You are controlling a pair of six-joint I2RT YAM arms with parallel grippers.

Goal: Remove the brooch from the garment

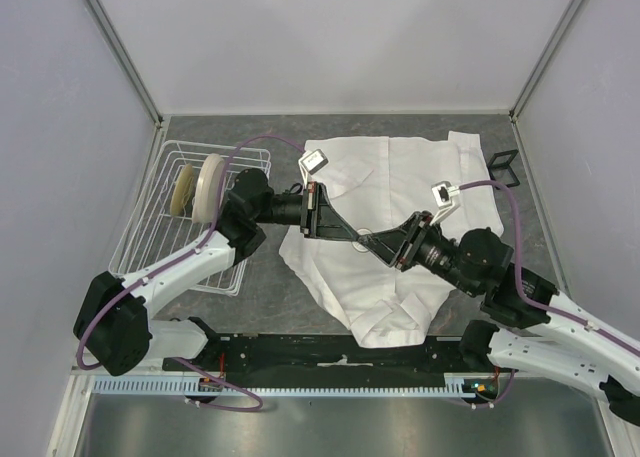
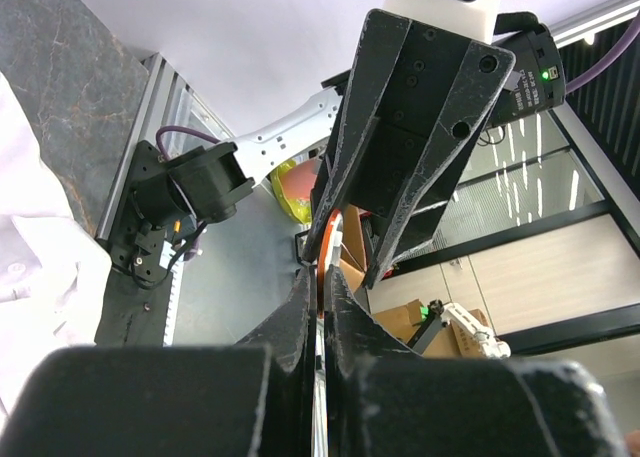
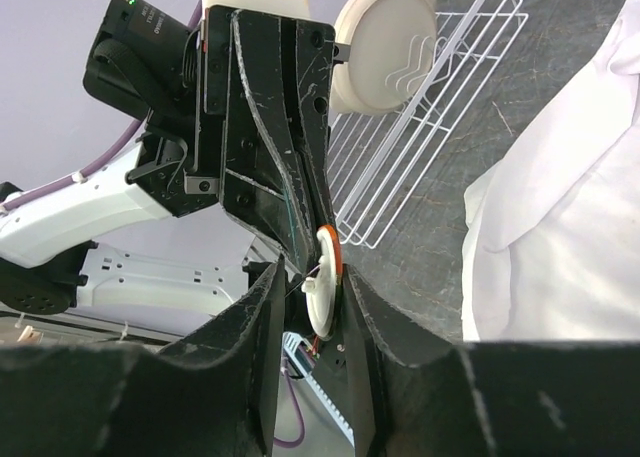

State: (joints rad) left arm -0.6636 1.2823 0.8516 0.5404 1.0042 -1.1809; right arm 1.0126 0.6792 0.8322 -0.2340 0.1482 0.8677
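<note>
Brooch pinched where both grippers meet, above the shirt [image 1: 400, 177]

My left gripper [image 2: 320, 282] is closed tight on the edge of the brooch [image 3: 325, 277], a small white disc with an orange rim; my right gripper [image 3: 315, 274] straddles it, jaws apart, a gap showing on one side; whether the other finger touches I cannot tell; from above, the black fingers partly hide the brooch; any attachment to the cloth is out of sight.

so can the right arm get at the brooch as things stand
looks like yes: the brooch sits between the right fingers, nothing blocking; the left fingers pinch only its top edge
</note>
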